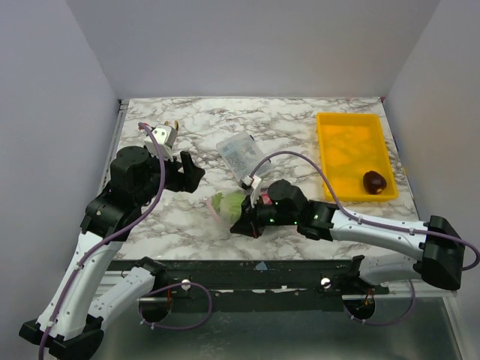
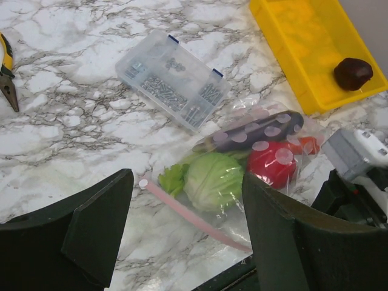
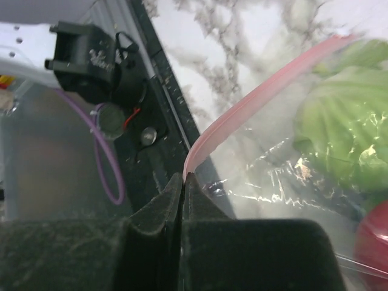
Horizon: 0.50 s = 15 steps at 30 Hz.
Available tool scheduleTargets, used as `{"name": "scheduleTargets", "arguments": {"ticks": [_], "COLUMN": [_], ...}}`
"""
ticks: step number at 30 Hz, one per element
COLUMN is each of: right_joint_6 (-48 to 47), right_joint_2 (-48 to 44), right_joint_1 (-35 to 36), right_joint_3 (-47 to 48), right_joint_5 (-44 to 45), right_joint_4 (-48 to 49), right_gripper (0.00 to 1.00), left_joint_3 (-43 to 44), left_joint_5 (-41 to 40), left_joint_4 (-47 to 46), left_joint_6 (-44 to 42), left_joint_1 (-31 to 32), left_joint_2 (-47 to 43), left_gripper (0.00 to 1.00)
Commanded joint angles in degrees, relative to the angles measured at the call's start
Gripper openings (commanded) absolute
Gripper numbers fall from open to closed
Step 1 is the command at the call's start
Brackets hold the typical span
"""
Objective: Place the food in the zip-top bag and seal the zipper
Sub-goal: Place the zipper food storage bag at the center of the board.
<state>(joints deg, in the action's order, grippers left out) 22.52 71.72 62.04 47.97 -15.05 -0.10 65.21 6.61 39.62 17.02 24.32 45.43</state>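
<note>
your left hand (image 1: 190,168) hovers released over the marbled surface (image 1: 300,124), pale walls (image 1: 247,45) on three sides. mid-surface lies the zip-top bag (image 1: 227,206) with cabbage (image 2: 212,179) and red fruit (image 2: 270,163) inside; your right hand (image 3: 183,177) is clenched on its zipper (image 3: 254,100). rightmost, a maroon piece (image 1: 374,181) sits in the yellow tray (image 1: 322,150).

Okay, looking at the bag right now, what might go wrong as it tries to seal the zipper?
1. The right gripper pinches one end of the zipper while the left gripper hangs open, off the zip-top bag; a pull may drag the floppy bag instead of sealing it.
2. A dark maroon piece sits in the yellow tray; sealing now would leave it out.
3. The cabbage lies close to the mouth and might block closure.
</note>
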Motion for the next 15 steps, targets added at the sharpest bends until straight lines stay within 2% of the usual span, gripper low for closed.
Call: {"name": "scheduleTargets", "arguments": {"ticks": [1, 2, 5, 10, 12, 15], "right_joint_6": [2.7, 3.7, 7.3, 12.0, 12.9, 12.2], "right_joint_2": [0.8, 0.9, 2.5, 8.0, 9.4, 8.0], "right_joint_1": [1.4, 1.4, 1.4, 1.5, 1.4, 1.5], "right_joint_3": [-3.5, -4.6, -6.8, -6.2, -4.9, -1.5], "right_joint_5": [-7.5, -8.1, -10.9, -15.3, -16.5, -13.6], "right_joint_4": [7.1, 8.6, 12.4, 13.6, 13.4, 8.2], "right_gripper": [0.08, 0.13, 0.19, 0.33, 0.38, 0.5], "left_joint_3": [0.0, -0.1, -0.1, 0.1, 0.5, 1.2], "left_joint_5": [-0.8, -0.8, -0.6, -0.8, -0.8, -0.8], "left_joint_4": [0.4, 0.3, 0.4, 0.5, 0.6, 0.8], "left_joint_6": [0.5, 0.6, 0.7, 0.8, 0.9, 1.0], "left_joint_1": [-0.4, -0.4, -0.4, -0.4, -0.5, -0.5], "left_joint_2": [0.2, 0.2, 0.3, 0.0, -0.1, -0.8], "left_gripper": [0.74, 0.74, 0.74, 0.75, 0.75, 0.75]}}
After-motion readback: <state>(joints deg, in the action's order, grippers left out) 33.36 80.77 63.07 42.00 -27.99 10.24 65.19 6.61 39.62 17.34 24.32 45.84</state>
